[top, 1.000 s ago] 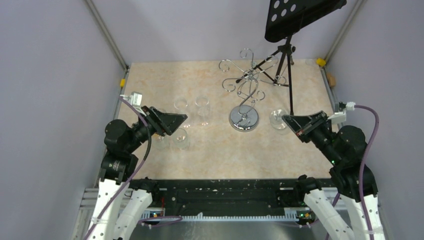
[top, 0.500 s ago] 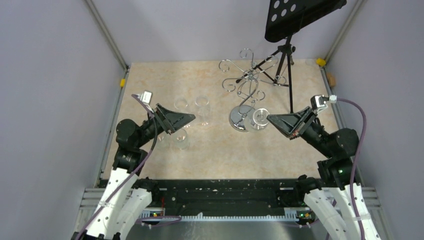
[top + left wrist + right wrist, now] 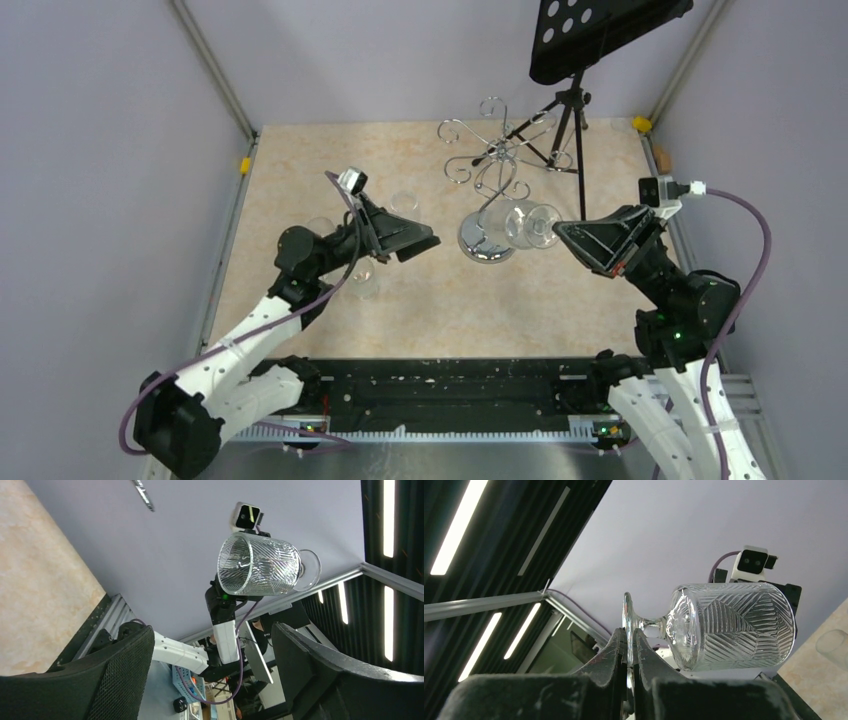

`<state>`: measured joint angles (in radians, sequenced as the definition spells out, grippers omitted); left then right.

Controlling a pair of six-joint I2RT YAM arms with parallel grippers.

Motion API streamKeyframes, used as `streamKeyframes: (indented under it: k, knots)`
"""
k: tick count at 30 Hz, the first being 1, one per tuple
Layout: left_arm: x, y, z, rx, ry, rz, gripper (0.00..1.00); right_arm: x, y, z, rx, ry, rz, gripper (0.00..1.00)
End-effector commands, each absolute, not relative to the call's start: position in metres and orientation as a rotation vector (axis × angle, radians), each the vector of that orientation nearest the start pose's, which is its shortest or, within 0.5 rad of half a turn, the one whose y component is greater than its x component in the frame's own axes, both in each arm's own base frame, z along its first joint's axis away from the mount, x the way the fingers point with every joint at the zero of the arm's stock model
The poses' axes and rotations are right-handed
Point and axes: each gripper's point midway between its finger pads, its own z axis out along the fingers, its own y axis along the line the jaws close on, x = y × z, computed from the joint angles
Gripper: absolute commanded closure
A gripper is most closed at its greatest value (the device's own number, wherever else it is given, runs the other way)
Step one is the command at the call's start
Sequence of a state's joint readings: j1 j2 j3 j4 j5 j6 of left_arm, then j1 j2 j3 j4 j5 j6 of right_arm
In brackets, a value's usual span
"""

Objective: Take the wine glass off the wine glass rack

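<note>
- glass (image 3: 734, 625): clear and glossy; bowl pressed with fine ribbed leaf lines, stem and foot smooth.
- rack (image 3: 478, 245): bright silver wire, mirror-polished chrome base.
- table (image 3: 330, 160): beige marbled top, smooth, low sheen.
- music stand (image 3: 600, 30): matt black metal, desk punched with round holes.
- left gripper (image 3: 212, 630): matt black fingers, one with a fine mesh-like grain.
- right gripper (image 3: 629, 647): matt black, slightly rough, dusty-looking.
- walls (image 3: 100, 150): plain matt lilac-grey.
- arm links (image 3: 240, 340): white, smooth, plastic-looking.
</note>
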<state>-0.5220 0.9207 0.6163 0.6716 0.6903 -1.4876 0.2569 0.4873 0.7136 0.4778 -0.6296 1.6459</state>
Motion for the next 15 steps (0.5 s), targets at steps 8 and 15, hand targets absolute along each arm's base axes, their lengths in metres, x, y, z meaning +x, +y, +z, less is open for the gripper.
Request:
streamKeyframes:
  k: [8, 15]
  knots:
    - [0.155, -0.293, 0.455, 0.255, 1.31, -2.272, 0.1, 0.097, 0.162, 0.517, 0.01, 1.045, 2.046, 1.0]
    - [0.151, -0.311, 0.464, 0.298, 1.296, -2.344, 0.11, 0.102, 0.161, 0.516, 0.047, 1.05, 2.054, 1.0]
